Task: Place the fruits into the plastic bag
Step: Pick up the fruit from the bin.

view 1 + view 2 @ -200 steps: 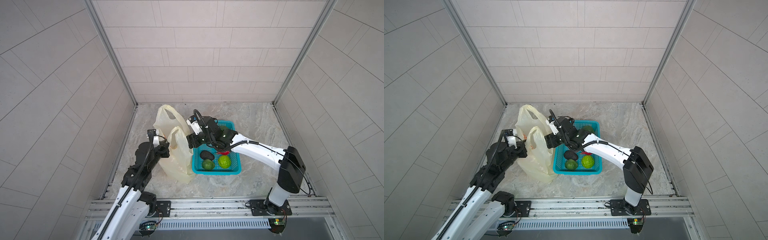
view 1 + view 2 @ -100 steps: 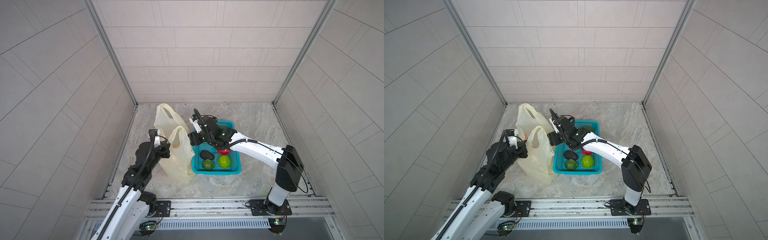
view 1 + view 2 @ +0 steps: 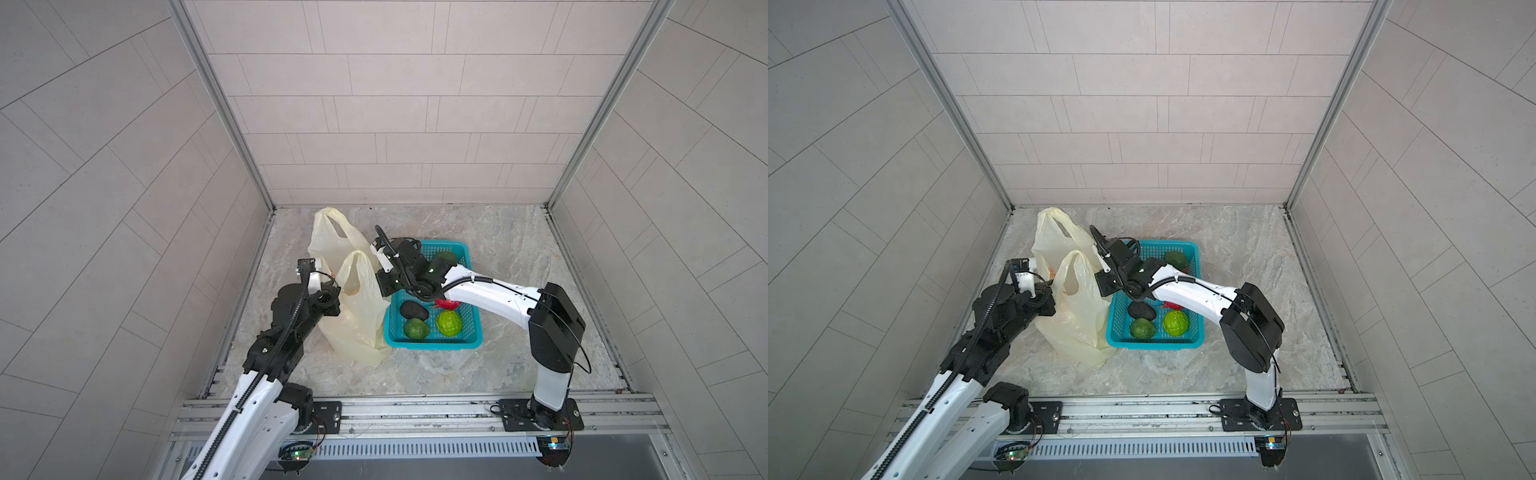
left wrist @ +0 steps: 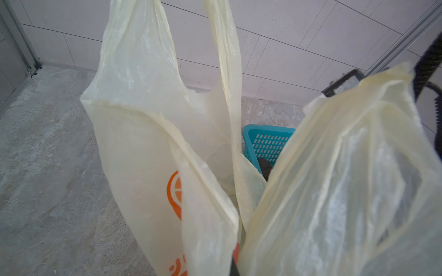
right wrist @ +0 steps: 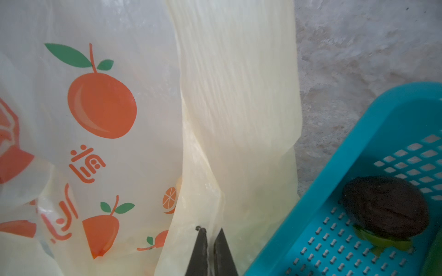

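Note:
The pale-yellow plastic bag (image 3: 357,316) stands upright left of the teal basket, both loop handles raised. My left gripper (image 3: 335,292) is shut on the bag's left rim; in the left wrist view the bag (image 4: 143,143) hides the jaws. My right gripper (image 5: 210,230) is shut on a fold of the bag's right rim (image 5: 236,119), and shows in both top views (image 3: 1103,283). In the basket lie a blackish oval (image 3: 413,310), a dark green oval (image 3: 417,328), a bumpy light green ball (image 3: 449,323), a red dragon fruit (image 3: 449,304) half under my right arm, and another dark green fruit (image 3: 444,258).
The teal perforated basket (image 3: 432,343) sits against the bag's right side on the marble floor. Tiled walls close in the left, back and right. A metal rail (image 3: 415,409) with both arm bases runs along the front.
My right gripper has closed from wide open onto the bag's right rim. The left arm and the fruits in the basket have not moved.

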Available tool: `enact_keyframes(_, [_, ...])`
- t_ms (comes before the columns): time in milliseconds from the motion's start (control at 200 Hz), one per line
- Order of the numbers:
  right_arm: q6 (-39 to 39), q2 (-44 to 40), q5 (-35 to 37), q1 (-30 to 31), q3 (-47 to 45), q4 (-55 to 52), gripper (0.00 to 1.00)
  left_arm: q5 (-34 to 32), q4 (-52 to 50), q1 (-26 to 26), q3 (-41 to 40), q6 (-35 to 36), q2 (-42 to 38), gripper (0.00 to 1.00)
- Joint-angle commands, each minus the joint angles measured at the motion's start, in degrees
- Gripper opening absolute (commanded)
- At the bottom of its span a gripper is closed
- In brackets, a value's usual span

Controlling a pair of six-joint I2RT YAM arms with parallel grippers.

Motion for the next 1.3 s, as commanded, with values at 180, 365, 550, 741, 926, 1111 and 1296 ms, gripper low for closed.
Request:
enact_keyframes(180, [6.51,-15.08,12.63,-5.78,-16.20,9.23,0.00,-3.29,10.04,-0.10,4.01,2.99,4.28,0.00])
enact_keyframes(365, [12.44,-21.16,15.59,-8.41,-27.10,13.24,0.00,7.75,17.94,-0.05,3.83,8.19,6.25,0.00])
enact_keyframes(550, [15.70,-23.06,9.23,-10.04,-33.24,18.79,0.00,12.19,16.81,-0.09,1.41,13.37,6.56,0.00])
enact_keyframes(741, [9.21,-27.47,2.82,-10.43,-33.20,21.29,0.47,20.59,13.77,-0.11,0.09,15.19,4.81,0.00])
enact_keyframes(926, [0.76,-30.54,-1.71,-10.52,-28.42,15.18,0.53,25.00,13.23,-0.09,-1.15,16.24,3.06,0.00])
enact_keyframes(1111, [0.86,-30.88,3.42,-14.10,-25.11,4.79,0.58,24.93,13.97,-0.10,-1.91,15.40,1.94,0.00])
enact_keyframes(1296, [-3.32,-28.17,8.11,-14.83,-22.93,-6.97,0.67,25.46,13.99,-0.20,-2.17,15.29,1.41,0.00])
